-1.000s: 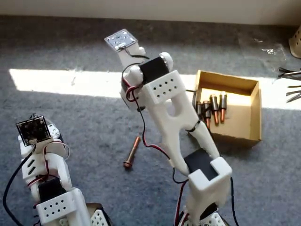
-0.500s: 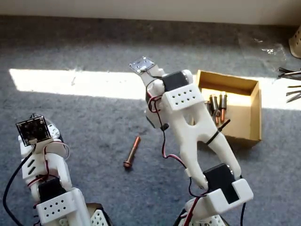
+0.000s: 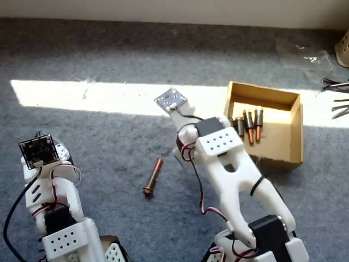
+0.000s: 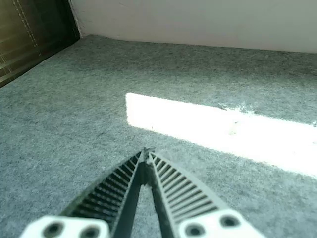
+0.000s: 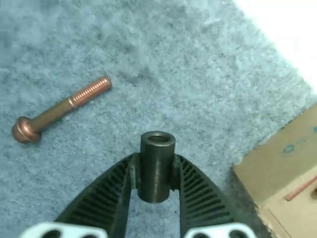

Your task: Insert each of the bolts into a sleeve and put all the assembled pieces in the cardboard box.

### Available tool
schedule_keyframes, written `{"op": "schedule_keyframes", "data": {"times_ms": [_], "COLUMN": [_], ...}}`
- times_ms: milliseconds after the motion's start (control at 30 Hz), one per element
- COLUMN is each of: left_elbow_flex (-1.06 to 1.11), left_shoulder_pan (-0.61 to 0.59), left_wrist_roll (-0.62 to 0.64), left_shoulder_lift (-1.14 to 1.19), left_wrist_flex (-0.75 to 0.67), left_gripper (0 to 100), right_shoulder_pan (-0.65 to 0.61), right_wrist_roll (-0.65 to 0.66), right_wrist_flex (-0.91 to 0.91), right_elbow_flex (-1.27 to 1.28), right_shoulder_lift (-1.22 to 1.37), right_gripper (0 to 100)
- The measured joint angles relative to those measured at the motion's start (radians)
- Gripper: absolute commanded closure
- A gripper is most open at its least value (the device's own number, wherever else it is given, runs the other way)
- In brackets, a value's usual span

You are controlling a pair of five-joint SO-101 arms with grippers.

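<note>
Sleeve: dark tube pinched by right gripper | left gripper closed | bolt: coppery, threaded

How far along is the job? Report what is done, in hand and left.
Done: several assembled pieces lie in the cardboard box. In hand: the right gripper is shut on an empty sleeve. Left: one bolt lies loose on the carpet; it has to go into that sleeve, and the pair into the box. The left gripper is shut on nothing.
</note>
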Motion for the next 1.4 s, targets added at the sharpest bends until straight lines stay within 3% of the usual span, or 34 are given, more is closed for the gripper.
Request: {"op": "schedule_keyframes", "data": {"times_ms": [400, 833, 1100, 1200, 1400], "left_elbow_flex": [0.0, 0.002, -0.08, -0.106, -0.166], "left_shoulder_pan": [0.011, 0.074, 0.175, 0.245, 0.356], "left_wrist_roll": [0.0, 0.0, -0.018, -0.087, -0.106], "left_shoulder_lift": [0.0, 0.0, 0.0, 0.0, 0.0], "left_wrist_flex": [0.0, 0.037, 0.292, 0.331, 0.381], "left_gripper": [99, 99, 99, 99, 99], "right_shoulder_pan": [0.0, 0.0, 0.0, 0.0, 0.0], "right_wrist_roll": [0.0, -0.025, -0.117, -0.143, -0.215], "right_wrist_flex": [-0.167, -0.17, -0.258, -0.288, -0.298], "right_elbow_flex": [0.172, 0.419, 0.566, 0.597, 0.631], "right_shoulder_lift": [-0.161, -0.663, -0.809, -0.833, -0.845], "right_gripper": [97.2, 97.2, 97.2, 97.2, 97.2]}}
